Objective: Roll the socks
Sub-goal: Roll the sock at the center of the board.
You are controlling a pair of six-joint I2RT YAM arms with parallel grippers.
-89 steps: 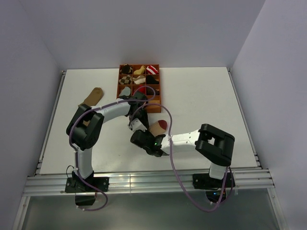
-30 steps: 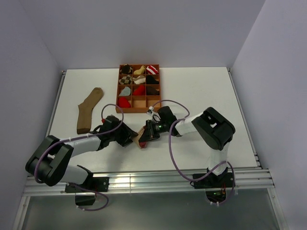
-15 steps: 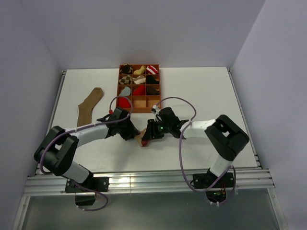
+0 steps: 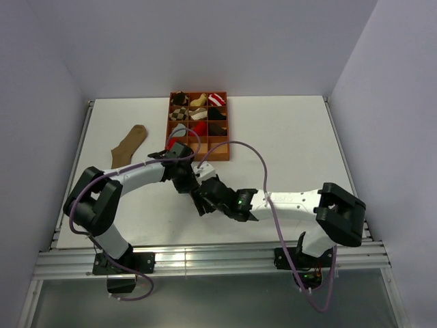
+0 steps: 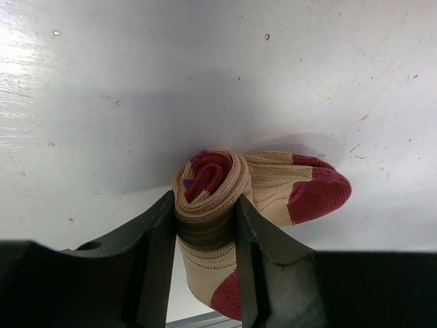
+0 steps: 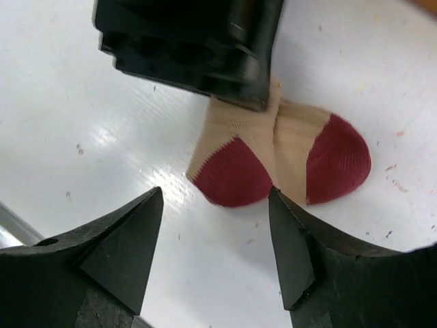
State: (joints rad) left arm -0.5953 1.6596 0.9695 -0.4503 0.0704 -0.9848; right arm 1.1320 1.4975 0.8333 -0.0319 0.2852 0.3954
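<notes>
Beige with maroon toe and heel, the sock (image 5: 212, 181) lies near the middle of the white table (image 4: 287, 137), towards its near edge, with one end wound into a tight roll. The left claw (image 5: 205, 225) is closed partway on that roll: its two dark fingers (image 5: 160, 232) press the fabric from either side, and the maroon spiral shows just past their tips. The loose toe end sticks out to one side and rests on the table.

The left arm (image 4: 130, 181) rises from its base at the near left, bends at an elbow over the left part of the table, and runs rightward, low and nearly level, to the sock. The right arm (image 4: 293, 199) folds at the near right and stretches leftward, also low, so the two claws meet nose to nose.

The right claw (image 6: 215, 205) stands wide open and holds nothing. The sock's maroon heel and toe lie just beyond its fingertips, apart from them.

A plain brown sock (image 4: 130, 145) lies flat at the far left, well apart from both claws. An orange-brown tray (image 4: 198, 157) of small compartments sits at the far middle.
</notes>
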